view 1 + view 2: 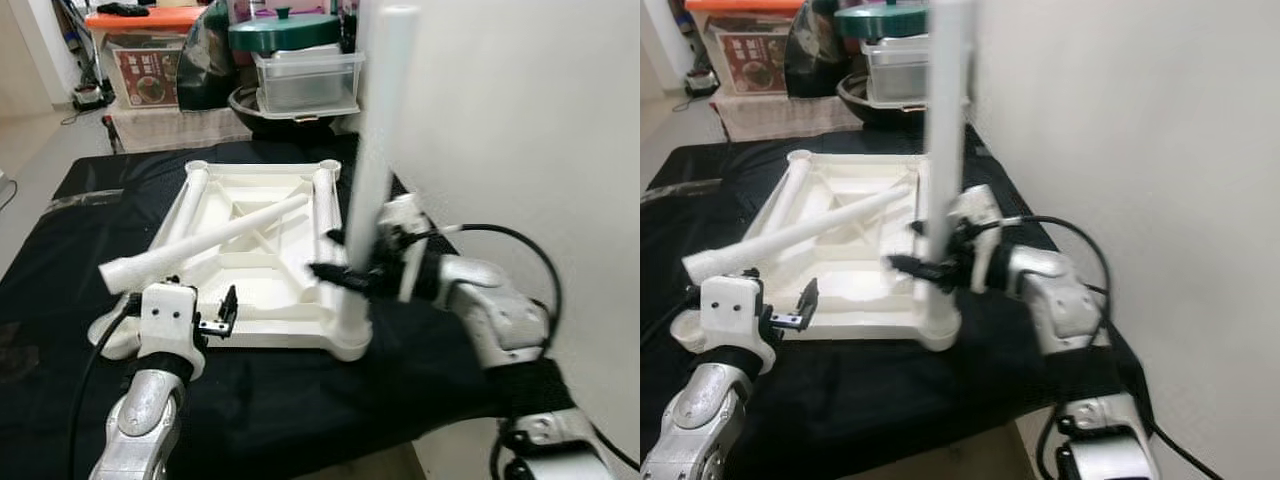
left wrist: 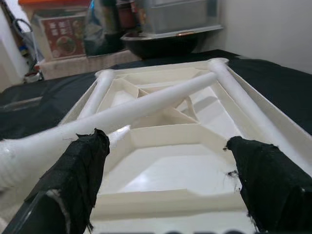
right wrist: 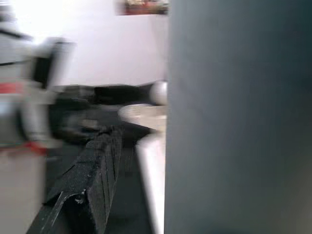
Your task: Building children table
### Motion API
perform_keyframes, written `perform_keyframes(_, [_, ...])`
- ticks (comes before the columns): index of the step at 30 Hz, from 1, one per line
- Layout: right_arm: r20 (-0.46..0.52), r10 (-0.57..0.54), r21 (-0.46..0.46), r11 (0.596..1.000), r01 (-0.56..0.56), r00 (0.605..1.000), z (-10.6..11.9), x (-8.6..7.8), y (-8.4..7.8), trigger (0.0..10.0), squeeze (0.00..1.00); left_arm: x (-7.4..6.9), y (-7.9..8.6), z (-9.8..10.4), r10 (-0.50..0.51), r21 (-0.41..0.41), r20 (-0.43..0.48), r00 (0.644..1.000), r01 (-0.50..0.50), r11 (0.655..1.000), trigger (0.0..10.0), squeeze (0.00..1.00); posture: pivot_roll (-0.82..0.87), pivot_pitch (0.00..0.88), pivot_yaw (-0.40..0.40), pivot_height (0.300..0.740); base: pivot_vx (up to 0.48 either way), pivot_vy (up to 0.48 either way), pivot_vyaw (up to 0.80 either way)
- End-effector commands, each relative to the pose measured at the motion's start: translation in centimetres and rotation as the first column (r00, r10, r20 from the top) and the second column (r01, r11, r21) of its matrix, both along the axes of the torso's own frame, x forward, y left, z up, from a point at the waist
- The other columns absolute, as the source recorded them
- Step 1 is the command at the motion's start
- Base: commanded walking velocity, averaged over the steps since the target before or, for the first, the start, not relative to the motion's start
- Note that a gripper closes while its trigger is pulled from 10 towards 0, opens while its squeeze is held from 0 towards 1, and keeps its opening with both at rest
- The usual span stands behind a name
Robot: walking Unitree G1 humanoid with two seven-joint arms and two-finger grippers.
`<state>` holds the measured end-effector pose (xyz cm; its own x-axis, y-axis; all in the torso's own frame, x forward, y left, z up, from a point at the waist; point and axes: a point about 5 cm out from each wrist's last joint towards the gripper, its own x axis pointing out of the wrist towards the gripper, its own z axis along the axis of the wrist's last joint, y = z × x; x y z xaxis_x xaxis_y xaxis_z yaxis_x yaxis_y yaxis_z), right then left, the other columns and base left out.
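A white plastic tabletop point(image 1: 262, 282) lies upside down on a black cloth. One white table leg point(image 1: 378, 130) stands upright in its near right corner socket. My right gripper point(image 1: 340, 262) is open around that leg low down, just above the socket. In the right wrist view the upright leg point(image 3: 234, 117) is very close, with one black finger point(image 3: 92, 180) beside it. A second leg point(image 1: 222, 238) lies diagonally across the tabletop, its near end sticking out to the left. My left gripper point(image 1: 218, 316) hovers open at the near left edge, holding nothing, its fingers point(image 2: 73, 180) spread wide beneath the lying leg point(image 2: 146, 105).
A white wall point(image 1: 520, 120) stands close on the right. Behind the tabletop sit a black bowl point(image 1: 262, 112), a clear lidded bin point(image 1: 305, 80) with a green lid on top, and an orange-lidded box point(image 1: 145, 50). The cloth's front edge point(image 1: 300, 445) is near.
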<state>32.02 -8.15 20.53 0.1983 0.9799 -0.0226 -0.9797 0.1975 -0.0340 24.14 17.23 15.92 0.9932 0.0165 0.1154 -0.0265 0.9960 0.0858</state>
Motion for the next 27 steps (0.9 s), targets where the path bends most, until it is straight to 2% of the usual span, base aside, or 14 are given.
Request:
perform_keyframes(1, [0.011,0.154,0.005,0.988,-0.154,0.988,-0.2,-1.0,1.9,10.0,0.0,0.0,0.2,-0.5,0.017,0.004,-0.024,1.0,-0.017,1.0,10.0,0.0,0.09,0.0,-0.089,0.74,0.0,0.0,0.0])
perform_keyframes(5, [0.041,0.315,-0.002,0.949,-0.315,0.948,-0.6,-2.5,2.7,9.9,0.0,-0.2,0.6,-0.5,0.029,0.005,-0.024,0.999,-0.029,1.0,10.0,0.0,0.1,0.0,-0.095,0.74,0.0,0.0,0.0])
perform_keyframes(8, [0.046,0.337,0.002,0.941,-0.338,0.94,-0.7,-3.1,2.4,8.1,0.0,-0.3,0.8,-0.6,0.033,0.005,-0.028,0.999,-0.033,0.999,10.0,0.0,0.09,0.0,-0.085,0.74,0.0,0.0,0.0])
perform_keyframes(10, [0.051,0.236,0.031,0.971,-0.238,0.97,-0.9,-2.8,1.9,1.3,0.0,-0.2,0.7,-0.8,0.029,0.005,-0.034,0.999,-0.029,1.0,10.0,0.0,0.07,0.0,-0.079,0.74,0.0,0.0,0.0])
perform_keyframes(16, [0.03,-0.216,0.077,0.974,0.213,0.976,-1.5,-0.6,0.5,0.0,0.0,0.0,0.7,-1.0,0.023,0.005,-0.043,0.999,-0.023,1.0,10.0,0.0,0.04,0.0,-0.059,0.74,0.0,0.0,0.0])
perform_keyframes(18, [-0.01,-0.555,0.077,0.829,0.554,0.832,-1.7,0.3,-1.8,0.0,0.0,0.0,0.6,-1.2,0.014,0.003,-0.054,0.998,-0.014,1.0,10.0,0.0,0.01,0.0,-0.039,0.74,0.0,0.0,0.0])
perform_keyframes(19, [-0.01,-0.555,0.077,0.829,0.554,0.832,-1.7,0.3,-1.8,0.0,0.0,0.0,0.6,-1.2,0.014,0.003,-0.054,0.998,-0.014,1.0,10.0,0.0,0.01,0.0,-0.039,0.74,0.0,0.0,0.0])
perform_keyframes(20, [-0.048,-0.728,0.042,0.682,0.73,0.684,-2.0,0.7,-3.5,0.0,0.0,-0.1,0.6,-1.3,0.009,0.002,-0.06,0.998,-0.009,1.0,10.0,0.0,0.01,0.0,-0.035,0.74,0.0,0.0,0.0])
perform_keyframes(21, [-0.048,-0.728,0.042,0.682,0.73,0.684,-2.0,0.7,-3.5,0.0,0.0,-0.1,0.6,-1.3,0.009,0.002,-0.06,0.998,-0.009,1.0,10.0,0.0,0.01,0.0,-0.035,0.74,0.0,0.0,0.0])
perform_keyframes(22, [-0.128,-0.875,0.014,0.469,0.883,0.466,-2.3,0.7,-6.0,0.0,0.0,-0.1,0.5,-1.5,0.001,0.002,-0.066,0.998,-0.001,1.0,10.0,0.0,0.01,0.0,-0.036,0.74,0.0,0.0,0.0])
perform_keyframes(23, [-0.128,-0.875,0.014,0.469,0.883,0.466,-2.3,0.7,-6.0,0.0,0.0,-0.1,0.5,-1.5,0.001,0.002,-0.066,0.998,-0.001,1.0,10.0,0.0,0.01,0.0,-0.036,0.74,0.0,0.0,0.0])
perform_keyframes(24, [-0.116,-0.951,-0.029,0.292,0.956,0.287,-2.6,0.0,-8.1,0.0,0.0,-0.2,0.5,-1.6,-0.004,0.005,-0.07,0.998,0.004,1.0,10.0,0.0,-0.01,0.0,-0.023,0.74,0.0,0.0,0.0])
perform_keyframes(25, [-0.099,-0.979,-0.036,0.18,0.983,0.176,-2.6,-1.2,-9.4,0.0,0.0,-0.1,0.6,-1.6,-0.004,0.007,-0.073,0.997,0.005,1.0,10.0,0.0,-0.01,0.0,-0.014,0.74,0.0,0.0,0.0])
perform_keyframes(27, [-0.079,-0.989,-0.038,0.126,0.991,0.122,-2.4,-2.1,-10.1,0.0,0.0,0.0,0.7,-1.6,-0.003,0.008,-0.074,0.997,0.004,1.0,10.0,0.0,-0.02,0.0,-0.014,0.74,0.0,0.0,0.0])
